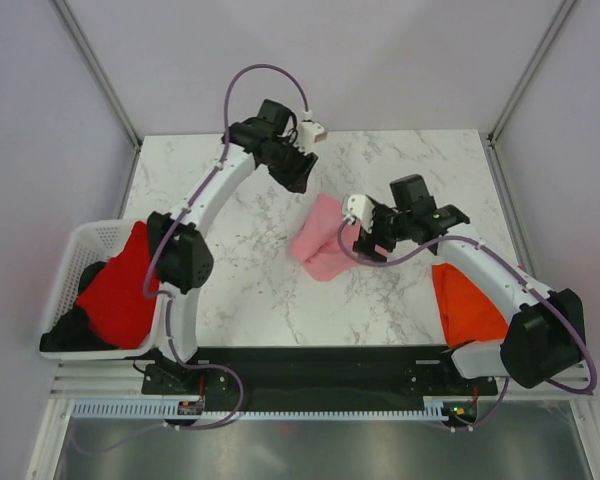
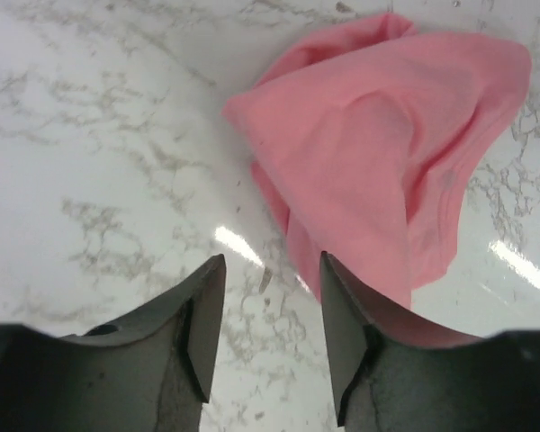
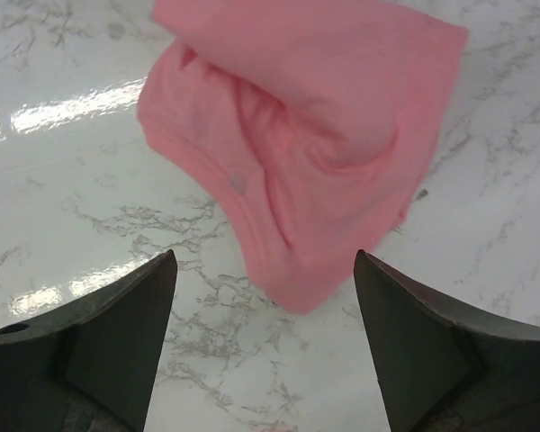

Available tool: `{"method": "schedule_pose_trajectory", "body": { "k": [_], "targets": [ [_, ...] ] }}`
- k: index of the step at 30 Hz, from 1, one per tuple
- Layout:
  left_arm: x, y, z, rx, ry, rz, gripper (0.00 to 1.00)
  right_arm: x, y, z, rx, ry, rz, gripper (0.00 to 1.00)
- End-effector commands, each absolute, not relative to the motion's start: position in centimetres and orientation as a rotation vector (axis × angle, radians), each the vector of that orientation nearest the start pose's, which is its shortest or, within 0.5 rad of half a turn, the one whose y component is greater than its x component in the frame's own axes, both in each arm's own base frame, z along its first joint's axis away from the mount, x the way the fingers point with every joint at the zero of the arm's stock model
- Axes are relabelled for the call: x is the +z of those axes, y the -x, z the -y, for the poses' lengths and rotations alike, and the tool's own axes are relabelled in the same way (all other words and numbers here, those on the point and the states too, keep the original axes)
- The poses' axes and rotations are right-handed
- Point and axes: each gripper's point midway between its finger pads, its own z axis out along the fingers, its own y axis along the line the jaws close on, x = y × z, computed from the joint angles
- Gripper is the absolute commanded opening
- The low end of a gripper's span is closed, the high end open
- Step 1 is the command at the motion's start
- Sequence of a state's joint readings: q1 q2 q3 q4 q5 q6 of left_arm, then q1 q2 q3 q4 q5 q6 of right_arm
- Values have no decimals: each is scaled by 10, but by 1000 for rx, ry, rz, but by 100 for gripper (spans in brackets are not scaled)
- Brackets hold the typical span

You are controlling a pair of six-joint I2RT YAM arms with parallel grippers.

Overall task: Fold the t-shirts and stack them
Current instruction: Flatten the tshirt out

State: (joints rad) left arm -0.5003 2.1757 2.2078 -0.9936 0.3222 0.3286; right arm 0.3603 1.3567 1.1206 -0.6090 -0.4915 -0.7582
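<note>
1. I see a glossy white marble-patterned desk (image 1: pixel 240 290) on my feed.
2. Pale grey walls (image 1: pixel 310 60) box it in on three sides, aluminium posts (image 1: pixel 98 75) at the far corners.
3. Bright light streaks (image 3: pixel 67 108) glint on its surface.

A crumpled t-shirt (image 1: pixel 320 245) lies at the centre of the bench (image 1: pixel 410 165). At 9 o'clock, at the bench's edge, a basket (image 1: pixel 88 243) holds a second t-shirt (image 1: pixel 120 290). At 4 o'clock lies a third t-shirt (image 1: pixel 467 302).

The left arm (image 1: pixel 212 190) extends far, the left pincer (image 2: pixel 270 270) with jaws parted and gripping nothing; the right arm (image 1: pixel 485 262) bends left, the right pincer (image 3: pixel 264 261) spread wide.
</note>
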Motion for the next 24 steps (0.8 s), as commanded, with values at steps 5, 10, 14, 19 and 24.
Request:
{"method": "schedule_pose_trajectory", "body": {
  "k": [5,10,14,19,24],
  "targets": [
    [218,-389,203,-432,-972,-2326,63,122,-295,-210,299,1813,-1512,83],
    [198,-357,172,-373,-943,-2405,63,99,-302,-223,307,1893,-1502,77],
    [203,-357,153,-330,-884,-2409,63,86,-310,-226,304,1928,-1519,76],
    [212,-362,133,-321,-789,-2411,63,64,-318,-228,290,1994,-1528,75],
    [220,-367,115,-305,-720,-2402,63,47,-325,-230,277,2035,-1556,74]
  ]
}}
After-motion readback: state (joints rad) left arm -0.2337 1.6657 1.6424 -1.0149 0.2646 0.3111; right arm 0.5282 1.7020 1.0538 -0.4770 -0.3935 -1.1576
